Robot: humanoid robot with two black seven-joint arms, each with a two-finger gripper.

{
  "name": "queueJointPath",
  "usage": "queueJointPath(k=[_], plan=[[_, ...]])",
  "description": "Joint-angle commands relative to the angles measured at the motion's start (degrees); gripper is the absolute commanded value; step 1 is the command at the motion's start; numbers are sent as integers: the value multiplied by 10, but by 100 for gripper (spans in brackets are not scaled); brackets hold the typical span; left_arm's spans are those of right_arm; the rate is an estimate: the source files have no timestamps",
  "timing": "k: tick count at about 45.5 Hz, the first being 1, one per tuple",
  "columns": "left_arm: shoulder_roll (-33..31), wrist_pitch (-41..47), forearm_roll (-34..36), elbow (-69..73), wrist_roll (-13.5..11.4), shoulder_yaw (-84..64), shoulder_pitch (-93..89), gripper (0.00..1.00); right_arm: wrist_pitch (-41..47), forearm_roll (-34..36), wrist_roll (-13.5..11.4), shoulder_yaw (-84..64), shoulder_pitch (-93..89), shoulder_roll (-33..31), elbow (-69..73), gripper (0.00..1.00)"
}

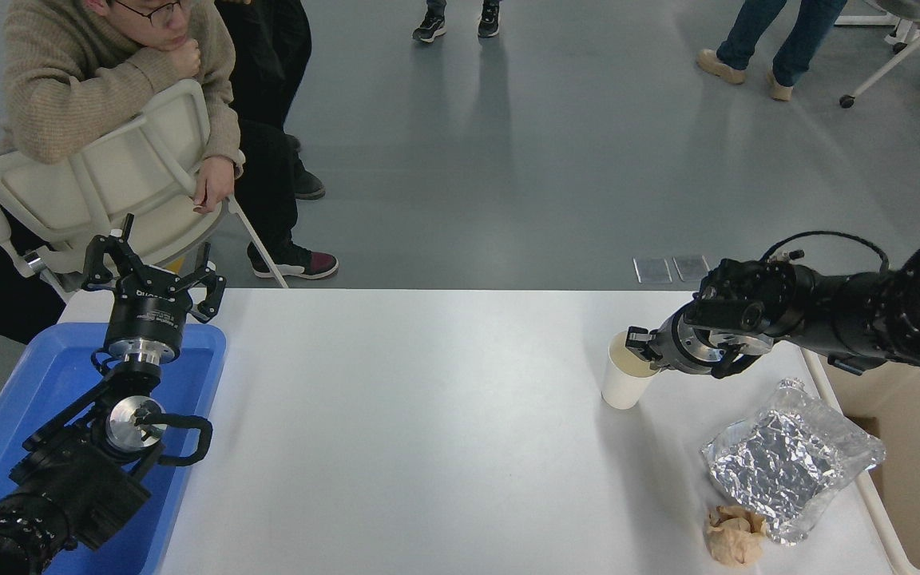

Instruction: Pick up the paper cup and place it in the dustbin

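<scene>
Head view: right gripper (642, 343) pinches paper cup (624, 380) by its rim, far right of table (428, 415). Thin-rim grip: cup could slip or crush before reaching dustbin (919, 471). Left gripper (152, 275) parked, spread open.

A single head view looks from high on the robot's side, facing forward and down over the bench (428, 415). The bench fills the lower half; beyond its far edge the grey floor (508, 176) and a seated person (93, 88) show. The left arm enters from the near left corner, the right arm from the middle of the right edge, fairly close.
</scene>
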Motion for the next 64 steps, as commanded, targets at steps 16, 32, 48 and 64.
queueJointPath(k=[16, 32, 48, 64], plan=[[0, 0, 0, 0, 0, 1, 0, 99, 287, 23, 0, -36, 349, -152, 172, 0], [0, 0, 0, 0, 0, 1, 0, 99, 287, 64, 1, -99, 483, -159, 195, 0], [0, 0, 0, 1, 0, 1, 0, 99, 287, 62, 0, -135, 505, -159, 196, 0], [0, 0, 0, 1, 0, 1, 0, 99, 287, 39, -1, -209, 471, -250, 189, 0]])
